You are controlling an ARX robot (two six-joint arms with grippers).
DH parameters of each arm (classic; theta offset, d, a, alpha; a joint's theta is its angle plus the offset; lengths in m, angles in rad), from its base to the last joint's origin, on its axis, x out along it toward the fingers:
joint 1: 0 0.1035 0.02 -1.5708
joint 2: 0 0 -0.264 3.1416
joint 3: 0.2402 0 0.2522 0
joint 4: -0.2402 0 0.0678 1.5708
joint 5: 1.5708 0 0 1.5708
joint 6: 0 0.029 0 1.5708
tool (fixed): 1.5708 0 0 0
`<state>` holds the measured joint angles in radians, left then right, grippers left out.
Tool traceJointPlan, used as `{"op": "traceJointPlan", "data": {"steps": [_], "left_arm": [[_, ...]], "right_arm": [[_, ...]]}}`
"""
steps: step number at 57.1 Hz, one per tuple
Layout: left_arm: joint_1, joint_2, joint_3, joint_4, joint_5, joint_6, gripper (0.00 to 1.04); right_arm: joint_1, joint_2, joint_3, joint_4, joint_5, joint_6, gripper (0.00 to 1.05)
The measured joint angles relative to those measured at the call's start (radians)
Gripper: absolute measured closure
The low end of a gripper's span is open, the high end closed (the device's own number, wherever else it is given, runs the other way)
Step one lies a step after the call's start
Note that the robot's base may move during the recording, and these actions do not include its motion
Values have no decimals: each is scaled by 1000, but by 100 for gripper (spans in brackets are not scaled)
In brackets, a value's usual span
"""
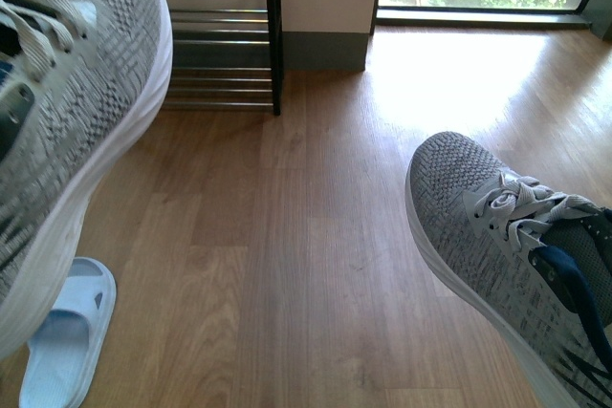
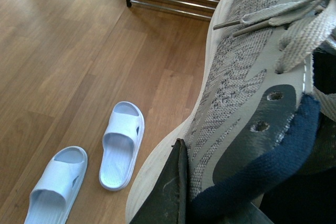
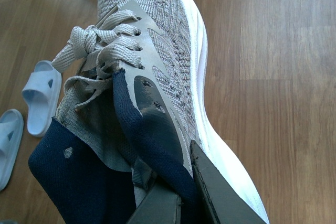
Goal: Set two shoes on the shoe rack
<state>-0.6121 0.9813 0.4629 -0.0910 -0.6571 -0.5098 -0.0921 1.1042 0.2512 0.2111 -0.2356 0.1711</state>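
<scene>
1. I am carrying a grey knit sneaker in each pincer, both clear of the wooden floor (image 1: 316, 236). My left pincer (image 2: 205, 203) is clenched on the heel collar of the left sneaker (image 1: 76, 93). My right pincer (image 3: 184, 195) is clamped the same way on the right sneaker (image 1: 497, 236).
2. The shoe rack (image 1: 225, 45) is standing ahead, to my left, by the wall. The left sneaker is hanging in front of it; the right one is well apart from it.
3. I am judging that the left sneaker should go in first, toe leading, with its sole levelled to the chrome bars so that it spans several of them.
4. Since I am holding each shoe only at the heel, it could pivot, so I am planning a slow, steady approach.
5. Two pale blue slide sandals (image 2: 122, 145) are lying on the floor near my left side; I am intending to pass above them.
6. I am planning to let go only once a sole is resting on the bars.
</scene>
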Motion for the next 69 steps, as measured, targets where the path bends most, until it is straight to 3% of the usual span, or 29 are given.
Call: {"op": "traceJointPlan", "data": {"steps": [69], "left_arm": [[-5, 0, -6, -1, 2, -1, 103]], "right_arm": [[-1, 0, 0, 0, 6, 0, 104]]}}
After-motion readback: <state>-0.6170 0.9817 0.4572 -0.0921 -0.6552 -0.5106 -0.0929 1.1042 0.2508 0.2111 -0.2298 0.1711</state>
